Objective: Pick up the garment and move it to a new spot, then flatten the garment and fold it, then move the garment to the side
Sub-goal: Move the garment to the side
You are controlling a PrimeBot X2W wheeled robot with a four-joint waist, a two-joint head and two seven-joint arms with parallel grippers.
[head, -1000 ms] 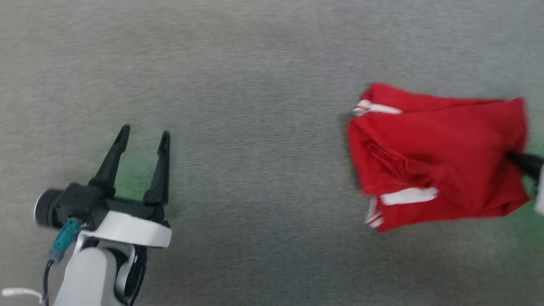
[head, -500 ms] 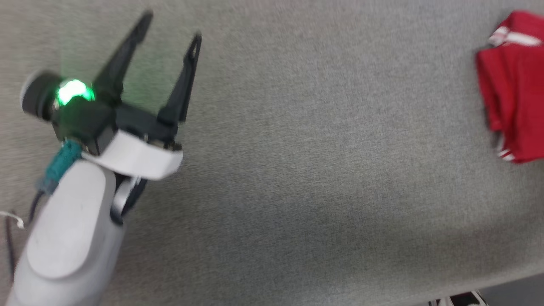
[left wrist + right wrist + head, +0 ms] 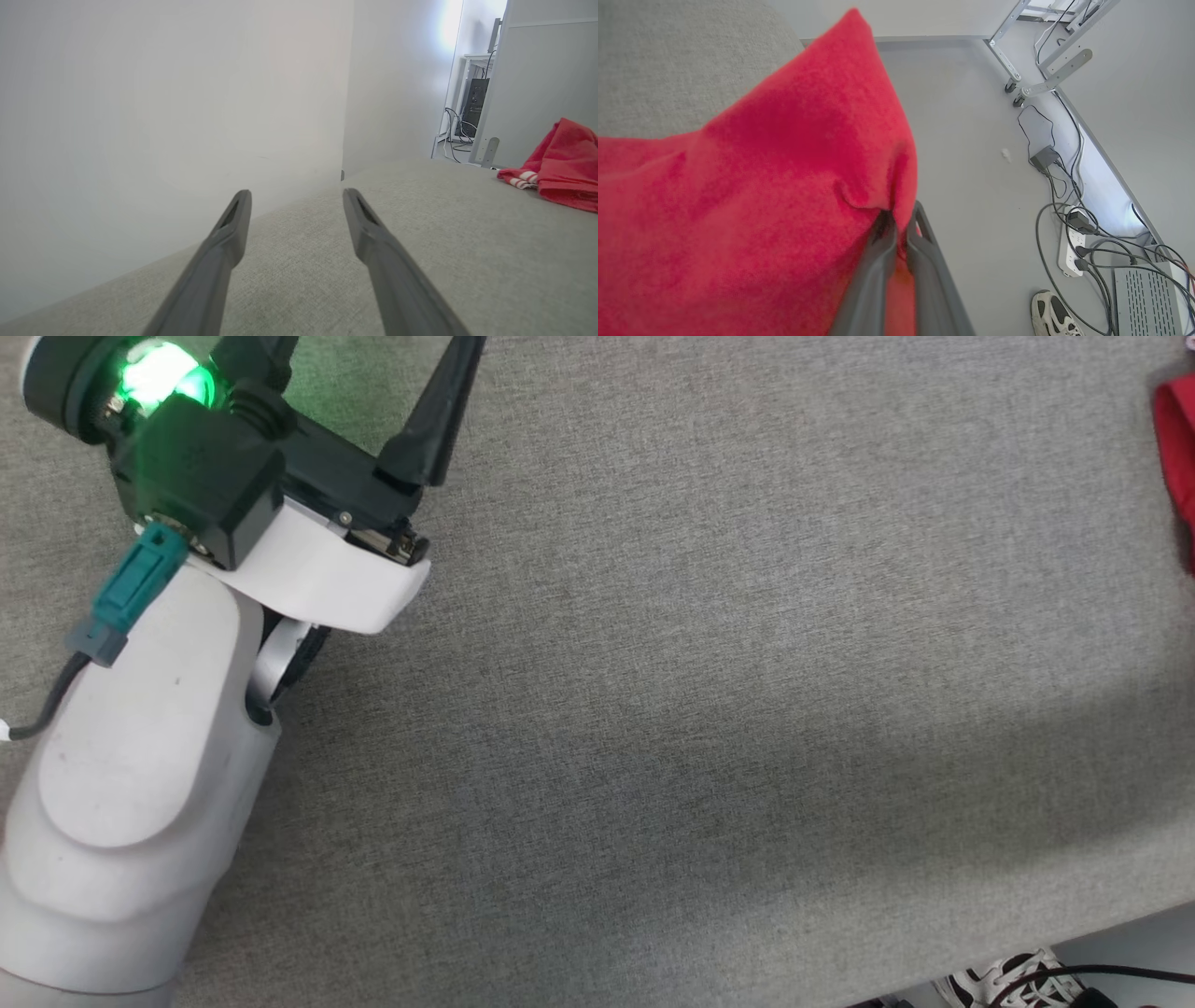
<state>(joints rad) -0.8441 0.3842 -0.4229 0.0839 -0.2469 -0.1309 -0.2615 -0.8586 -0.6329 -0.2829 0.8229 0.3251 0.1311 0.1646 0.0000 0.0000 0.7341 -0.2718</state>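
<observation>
The garment point(image 3: 761, 186), bright red cloth, lies bunched at the end of the grey padded surface point(image 3: 709, 691), its corner reaching past the edge over the floor. My right gripper point(image 3: 900, 219) is shut on a fold of its red cloth. In the left wrist view the garment point(image 3: 565, 168) is a red heap far to the right, with striped trim at its near edge. A sliver of the garment point(image 3: 1178, 448) touches the head view's right edge. My left gripper point(image 3: 295, 198) is open and holds nothing, low over the surface, far from the garment.
A white wall stands just beyond the surface ahead of my left gripper. Off the surface's end, the floor holds cables, a power strip point(image 3: 1066, 242), a grey box and a shoe point(image 3: 1052, 312). A shoe point(image 3: 1004, 980) also shows below the surface's front edge.
The head camera has swung, so the garment has slid to the picture's right edge and my left gripper now sits larger at the top left. The left gripper stays open.
</observation>
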